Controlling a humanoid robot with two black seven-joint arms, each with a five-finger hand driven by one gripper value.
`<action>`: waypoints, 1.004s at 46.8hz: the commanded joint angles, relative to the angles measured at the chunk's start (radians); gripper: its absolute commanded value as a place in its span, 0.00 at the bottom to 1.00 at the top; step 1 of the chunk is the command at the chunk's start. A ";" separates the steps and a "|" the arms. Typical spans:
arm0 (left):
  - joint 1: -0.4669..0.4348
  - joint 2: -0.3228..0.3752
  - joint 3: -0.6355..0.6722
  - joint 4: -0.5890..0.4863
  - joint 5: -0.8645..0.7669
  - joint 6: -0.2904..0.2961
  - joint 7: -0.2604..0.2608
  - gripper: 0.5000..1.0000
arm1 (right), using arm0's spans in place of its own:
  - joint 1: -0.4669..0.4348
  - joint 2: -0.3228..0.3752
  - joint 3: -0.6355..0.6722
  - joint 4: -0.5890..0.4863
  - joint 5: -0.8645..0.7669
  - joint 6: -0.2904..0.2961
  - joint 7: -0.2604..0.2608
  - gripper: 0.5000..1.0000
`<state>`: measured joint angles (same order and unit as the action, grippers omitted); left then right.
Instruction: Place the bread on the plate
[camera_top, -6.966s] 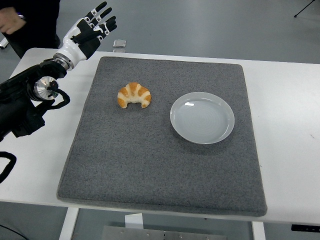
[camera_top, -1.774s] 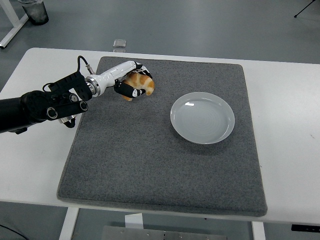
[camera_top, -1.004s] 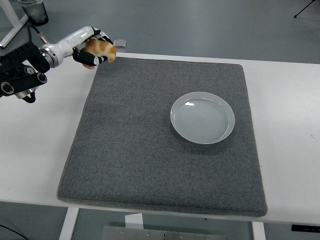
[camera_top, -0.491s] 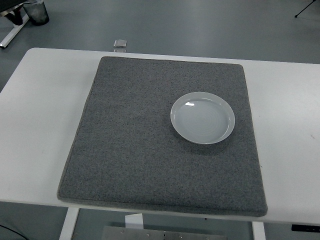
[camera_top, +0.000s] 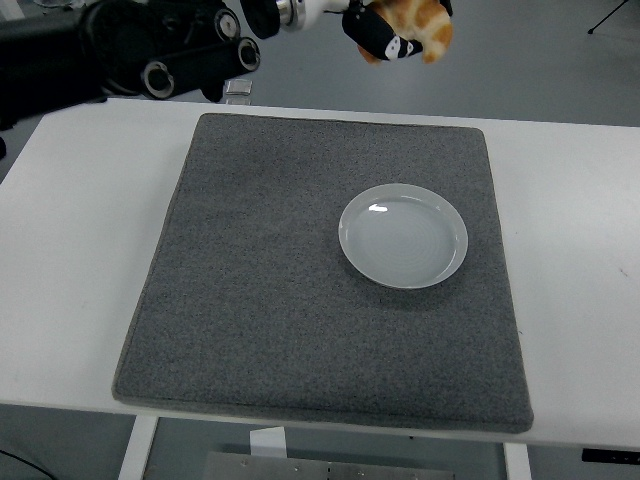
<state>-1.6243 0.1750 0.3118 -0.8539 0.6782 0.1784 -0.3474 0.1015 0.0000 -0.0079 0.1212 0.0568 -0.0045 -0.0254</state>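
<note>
My left hand (camera_top: 392, 32) is raised high at the top of the head view, its black arm (camera_top: 140, 50) crossing from the top left. Its fingers are curled around the bread (camera_top: 422, 24), a golden croissant, held in the air above and behind the far edge of the mat. The round pale grey plate (camera_top: 403, 236) lies bare on the right half of the dark grey mat (camera_top: 250, 300), well below and in front of the hand. My right arm is out of sight.
The mat covers most of the white table (camera_top: 80, 270). A small clear object (camera_top: 237, 88) lies at the table's far edge, behind the mat's back left corner.
The left hand took the croissant off the mat, swung it up and out of view at the top left, and now reappears high at the top centre, further right, still holding it.
</note>
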 joint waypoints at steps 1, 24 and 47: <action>0.075 -0.057 0.001 -0.001 0.067 0.062 -0.004 0.00 | 0.000 0.000 0.002 0.000 0.000 0.000 -0.001 0.90; 0.288 -0.106 -0.002 0.010 0.107 0.099 -0.005 0.00 | -0.002 0.000 0.000 0.000 0.000 0.000 0.001 0.90; 0.388 -0.135 0.000 0.041 0.107 0.101 -0.005 0.00 | -0.003 0.000 -0.003 0.000 -0.002 0.000 0.001 0.90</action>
<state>-1.2478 0.0399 0.3115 -0.8225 0.7855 0.2789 -0.3521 0.0996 0.0000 -0.0109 0.1212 0.0552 -0.0049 -0.0253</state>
